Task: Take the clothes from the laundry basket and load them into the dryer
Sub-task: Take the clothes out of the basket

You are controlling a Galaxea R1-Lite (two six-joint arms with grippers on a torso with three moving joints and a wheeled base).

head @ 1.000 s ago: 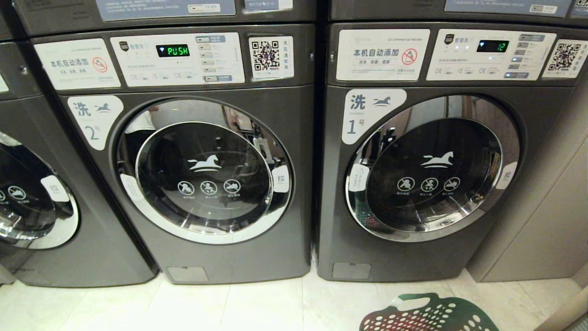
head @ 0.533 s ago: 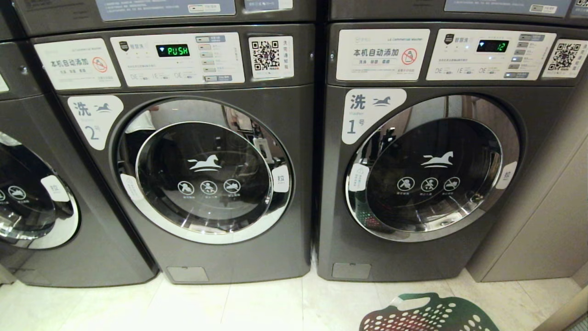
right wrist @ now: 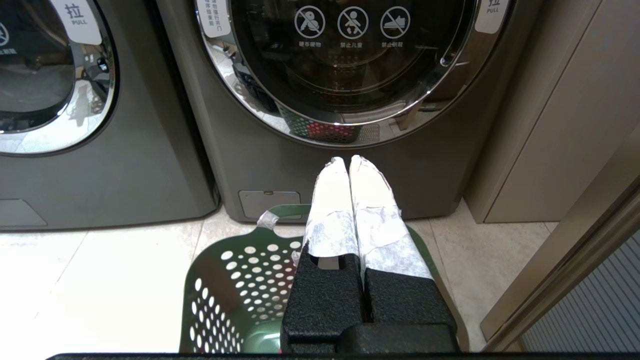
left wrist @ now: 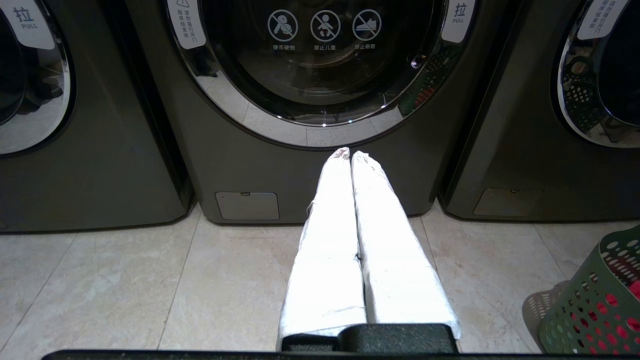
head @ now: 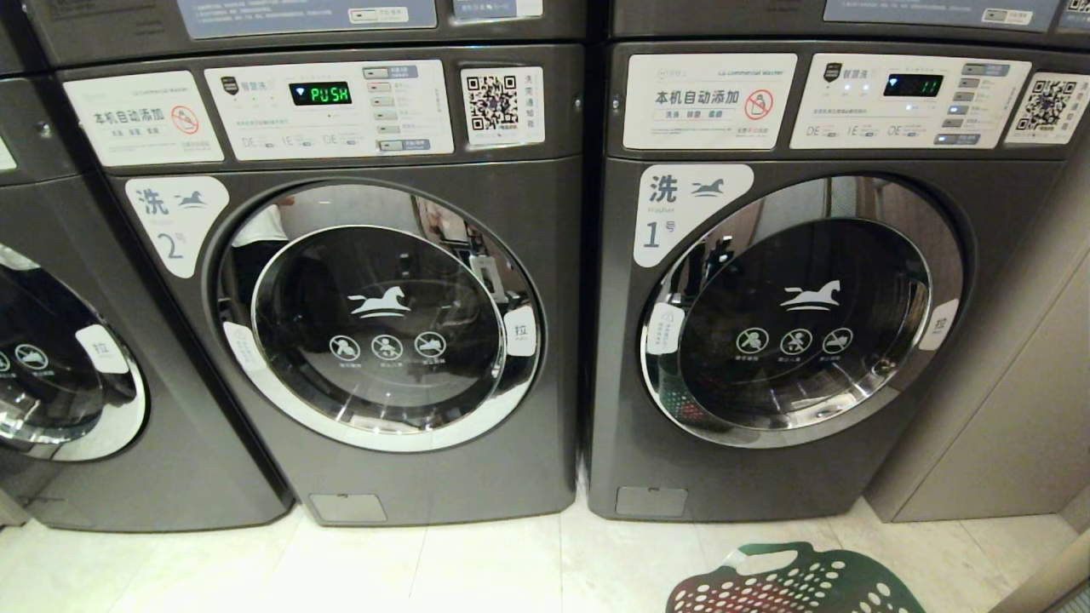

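The laundry basket (head: 796, 583) sits on the tiled floor (head: 477, 566) just in front of the machine marked 1 (head: 766, 477), toward that machine's right half, so a short lift would carry a load from it to the door. The clothes (left wrist: 620, 310) show as bright red patches through the holes in the basket's wall; they lie inside it, not yet touched.

Both arms hang low and point at the machines, which looks like a resting pose ahead of the first reach. The left hand (left wrist: 348, 154) faces the base of the machine marked 2 (head: 409, 485), well to the left of the basket; its white-wrapped fingers (left wrist: 325, 240) are pressed together with nothing between them. The right hand (right wrist: 347, 161) hovers right above the basket's near rim, aimed at the lower front of machine 1; its fingers are likewise pressed together and empty.

The round door of machine 1 (head: 805, 323) is closed, and that is the plain obstacle: it probably has to be pulled open before any garment goes in. A beige cabinet panel (head: 1005, 409) stands hard against machine 1's right side, leaving little room there.
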